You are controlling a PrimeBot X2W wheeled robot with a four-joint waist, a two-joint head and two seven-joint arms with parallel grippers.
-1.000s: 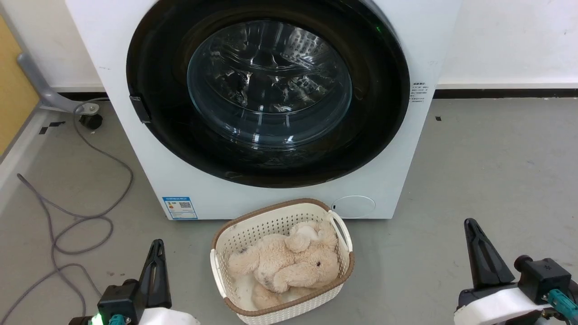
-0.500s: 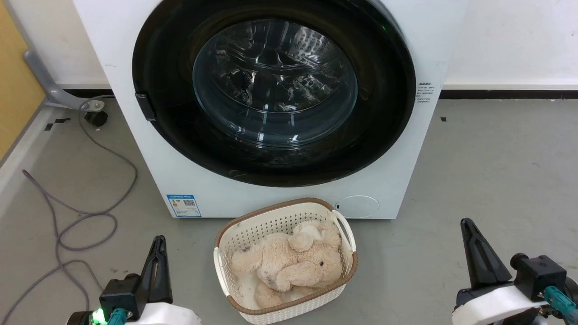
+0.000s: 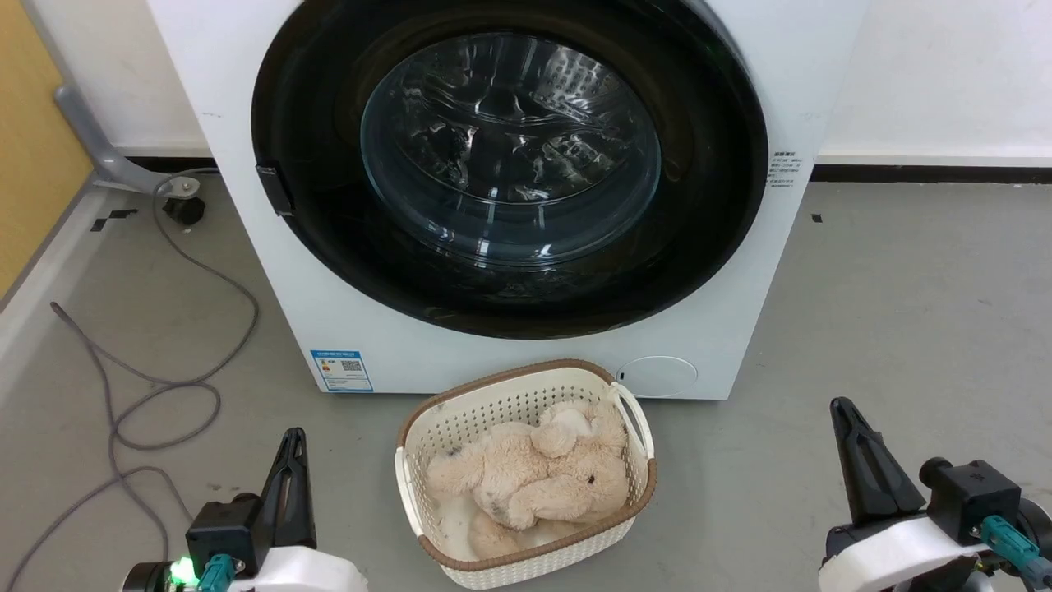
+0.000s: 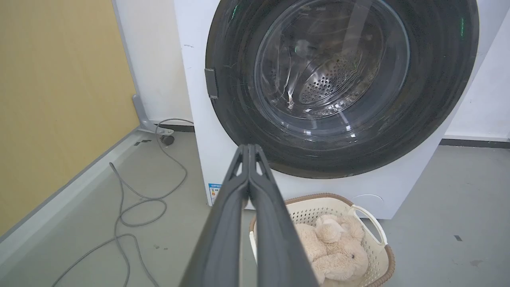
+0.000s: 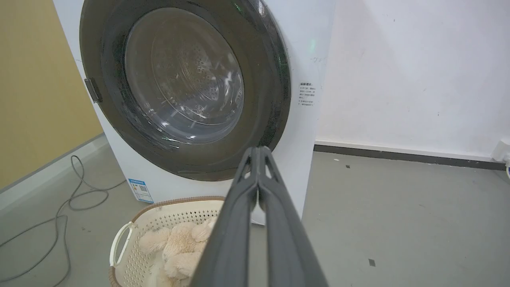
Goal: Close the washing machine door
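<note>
The washing machine door (image 3: 509,164) is a big round black door with a clear bulging window, lying flush against the front of the white washing machine (image 3: 740,329). It also shows in the left wrist view as the door (image 4: 342,87) and in the right wrist view as the door (image 5: 183,91). My left gripper (image 3: 292,440) sits low at the left, shut, fingers pressed together with nothing between them (image 4: 249,149). My right gripper (image 3: 840,411) is low at the right, shut and empty too (image 5: 259,151). Both are well short of the machine.
A white perforated basket (image 3: 633,411) holding a beige plush toy (image 3: 534,481) stands on the grey floor right before the machine, between my grippers. A grey cable (image 3: 164,386) loops over the floor at the left. A yellow wall (image 3: 33,148) borders the left side.
The whole head view has shifted a little to the right, so the camera moved. The door stays flush and both grippers stay shut.
</note>
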